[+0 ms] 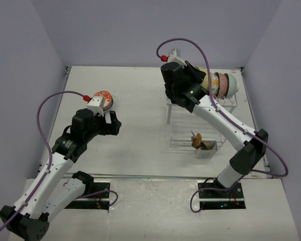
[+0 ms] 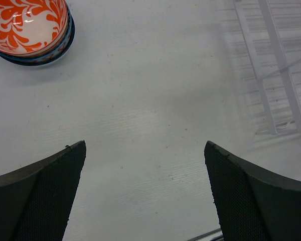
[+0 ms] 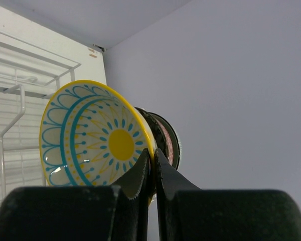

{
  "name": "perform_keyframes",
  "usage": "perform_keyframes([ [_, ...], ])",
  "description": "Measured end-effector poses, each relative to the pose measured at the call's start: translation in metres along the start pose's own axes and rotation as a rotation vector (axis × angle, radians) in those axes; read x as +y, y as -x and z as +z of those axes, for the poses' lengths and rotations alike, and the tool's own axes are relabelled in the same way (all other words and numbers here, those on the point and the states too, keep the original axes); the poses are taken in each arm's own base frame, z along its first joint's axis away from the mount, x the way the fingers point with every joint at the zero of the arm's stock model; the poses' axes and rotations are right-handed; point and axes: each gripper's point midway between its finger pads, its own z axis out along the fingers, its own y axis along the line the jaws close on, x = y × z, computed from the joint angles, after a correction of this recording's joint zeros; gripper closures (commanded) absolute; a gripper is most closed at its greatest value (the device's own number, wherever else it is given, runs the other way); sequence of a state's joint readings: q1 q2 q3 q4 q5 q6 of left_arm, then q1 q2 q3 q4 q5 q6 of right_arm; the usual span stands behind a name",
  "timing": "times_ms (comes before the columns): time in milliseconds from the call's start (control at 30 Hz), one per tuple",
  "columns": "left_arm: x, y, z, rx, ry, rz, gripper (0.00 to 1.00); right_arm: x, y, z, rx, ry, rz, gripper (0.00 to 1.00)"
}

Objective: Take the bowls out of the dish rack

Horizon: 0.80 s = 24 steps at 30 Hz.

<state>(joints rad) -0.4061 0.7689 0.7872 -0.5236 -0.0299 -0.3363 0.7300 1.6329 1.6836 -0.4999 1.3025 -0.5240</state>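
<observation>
Right gripper (image 3: pixel 151 168) clamped on yellow bowl (image 3: pixel 90 135) rim by dish rack (image 3: pixel 10 108); left gripper (image 2: pixel 145 193) spread wide over table (image 2: pixel 150 90).

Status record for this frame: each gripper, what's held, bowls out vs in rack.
left gripper: open, empty, over bare table
right gripper: shut on the rim of the yellow bowl
yellow bowl: on edge, at the near end of the row at the dish rack
racked bowls: several more behind it, on edge
unloaded: orange bowl nested in a blue bowl on the table
</observation>
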Motion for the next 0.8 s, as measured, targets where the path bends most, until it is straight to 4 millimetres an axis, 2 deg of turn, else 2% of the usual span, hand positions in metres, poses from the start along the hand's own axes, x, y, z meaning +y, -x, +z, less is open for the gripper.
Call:
perform_keyframes([
  [533, 0.003, 0.001, 0.001, -0.001, 0.011, -0.006, 0.00, -0.006, 0.015, -0.010, -0.040, 0.052, 0.110, 1.00],
  [700, -0.005, 0.005, -0.003, -0.013, -0.033, -0.015, 0.00, -0.023, 0.030, -0.023, -0.073, 0.178, 0.282, 1.00],
  [800, -0.020, 0.021, -0.010, -0.036, -0.091, -0.038, 0.00, -0.037, 0.037, -0.034, -0.093, 0.256, 0.408, 1.00],
])
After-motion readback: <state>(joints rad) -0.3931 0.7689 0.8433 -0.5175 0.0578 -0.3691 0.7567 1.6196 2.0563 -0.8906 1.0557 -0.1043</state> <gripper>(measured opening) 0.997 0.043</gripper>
